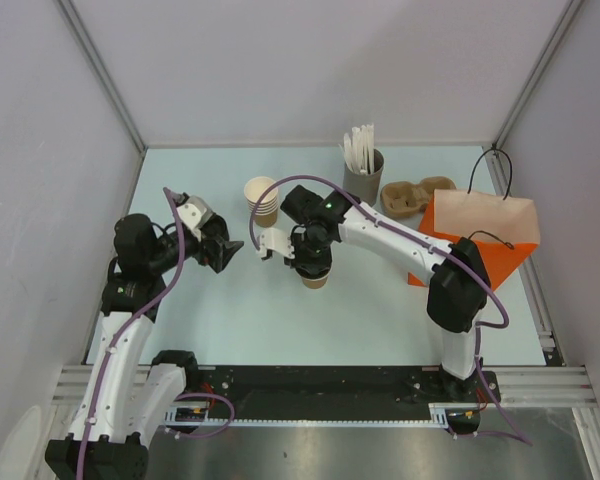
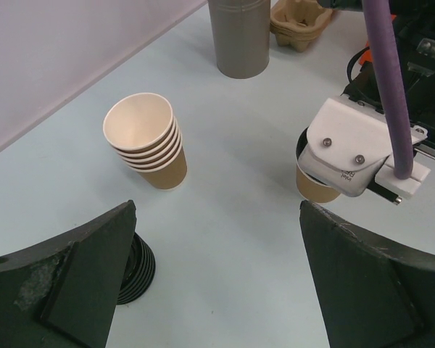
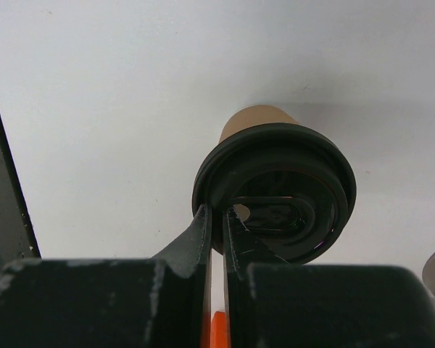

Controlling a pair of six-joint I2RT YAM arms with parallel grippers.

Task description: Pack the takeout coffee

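The takeout coffee, a small tan paper cup with a black lid, is at mid-table. My right gripper is shut on the near left rim of its lid, one finger outside the rim and one inside. From above, the right gripper covers most of the cup. Whether the cup rests on the table or hangs just above it I cannot tell. My left gripper stands wide open with nothing in it, to the left of the cup. The orange paper bag stands open at the right.
A stack of lidless tan cups stands behind the left gripper, with a stack of black lids partly hidden by its left finger. A grey holder with white stirrers and a brown pulp cup carrier are at the back.
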